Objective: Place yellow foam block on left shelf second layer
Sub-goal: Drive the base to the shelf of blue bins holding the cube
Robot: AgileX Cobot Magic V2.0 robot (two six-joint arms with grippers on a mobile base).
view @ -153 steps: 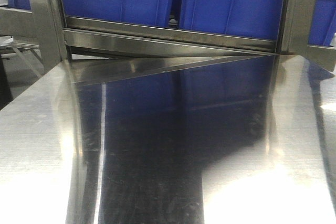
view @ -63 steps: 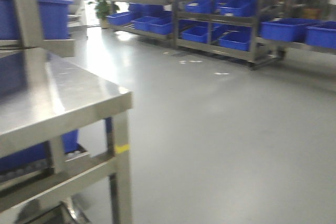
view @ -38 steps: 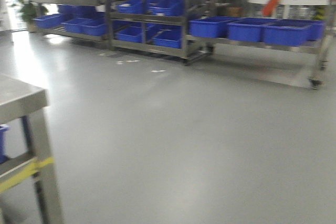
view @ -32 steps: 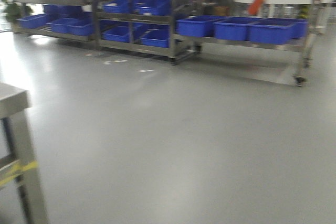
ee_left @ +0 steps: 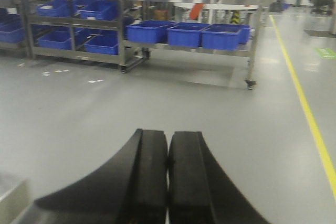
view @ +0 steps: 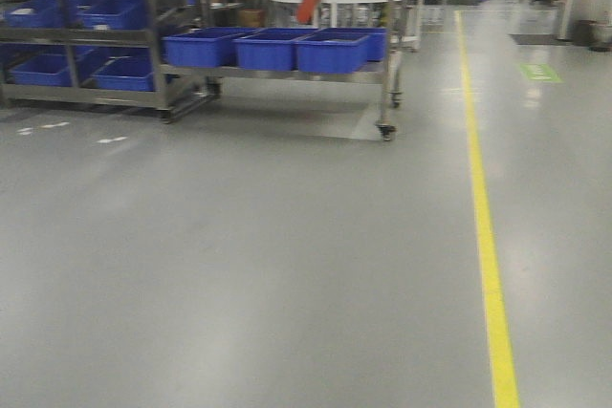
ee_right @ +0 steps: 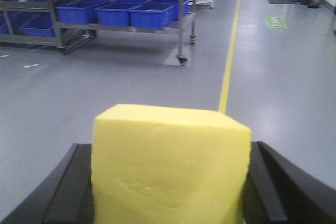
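The yellow foam block [ee_right: 169, 171] fills the lower middle of the right wrist view. My right gripper [ee_right: 169, 148] is shut on it, one black finger [ee_right: 71, 187] pressed to each side. The block hangs above the grey floor. In the left wrist view my left gripper [ee_left: 168, 135] is shut, pads together with nothing between them. Steel shelf racks with blue bins [view: 277, 50] stand far ahead on the left. Neither gripper shows in the front view. I cannot tell which rack is the left shelf.
A wheeled steel rack [view: 387, 64] and a second rack [view: 86, 35] line the back left. A yellow floor line [view: 486, 226] runs away on the right, past a green floor mark [view: 541, 72]. Grey floor [view: 239, 265] lies ahead.
The front view has swung right: the steel table slid out on the left, the blue-bin racks shifted left, and the yellow floor line came into view.
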